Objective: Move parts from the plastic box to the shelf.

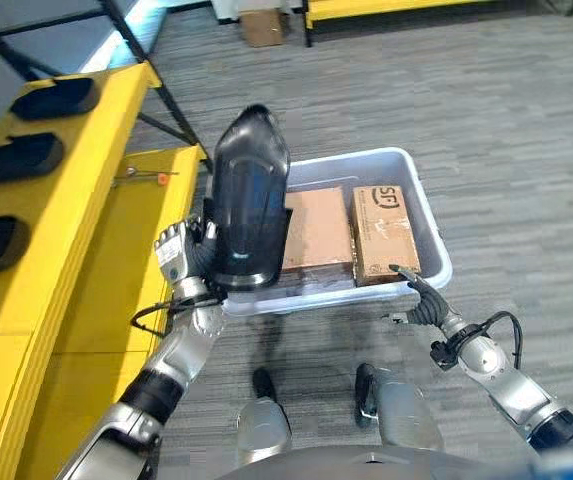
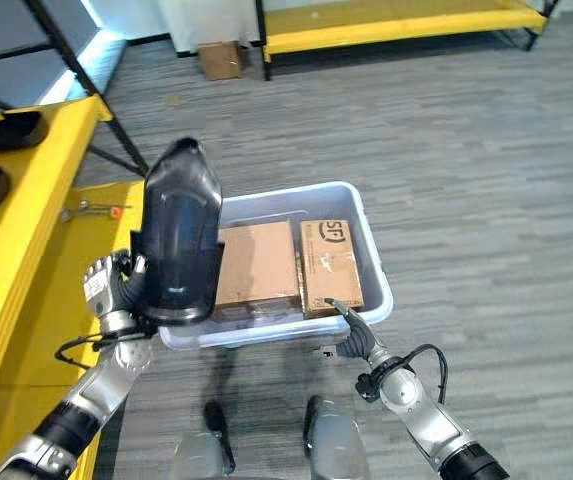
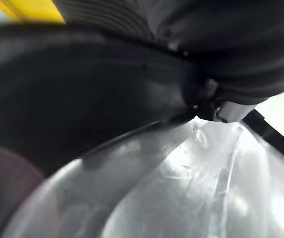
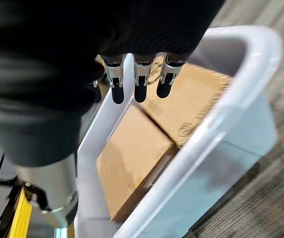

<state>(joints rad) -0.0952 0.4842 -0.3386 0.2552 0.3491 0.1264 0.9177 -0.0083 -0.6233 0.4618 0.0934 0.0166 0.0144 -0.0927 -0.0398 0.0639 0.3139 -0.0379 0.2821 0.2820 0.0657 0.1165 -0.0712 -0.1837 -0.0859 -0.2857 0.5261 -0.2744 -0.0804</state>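
Part (image 1: 249,200): glossy black, held by left hand (image 1: 178,250), silver w/ dark tips. Box (image 1: 434,240): pale white-grey plastic. Inside, two cartons (image 1: 316,230), plain brown cardboard; right one w/ dark print. Shelf (image 1: 86,170): bright yellow, black frame bars; more black parts (image 1: 16,158) on it. Floor (image 1: 506,120): grey, streaked plank pattern. Right hand (image 1: 421,300): dark cover.

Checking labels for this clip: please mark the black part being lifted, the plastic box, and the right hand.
black part (image 1: 249,200), left eye view, middle of its glossy front face.
plastic box (image 1: 432,235), left eye view, bare right rim.
right hand (image 1: 421,300), left eye view, dark ribbed cover behind the fingers.
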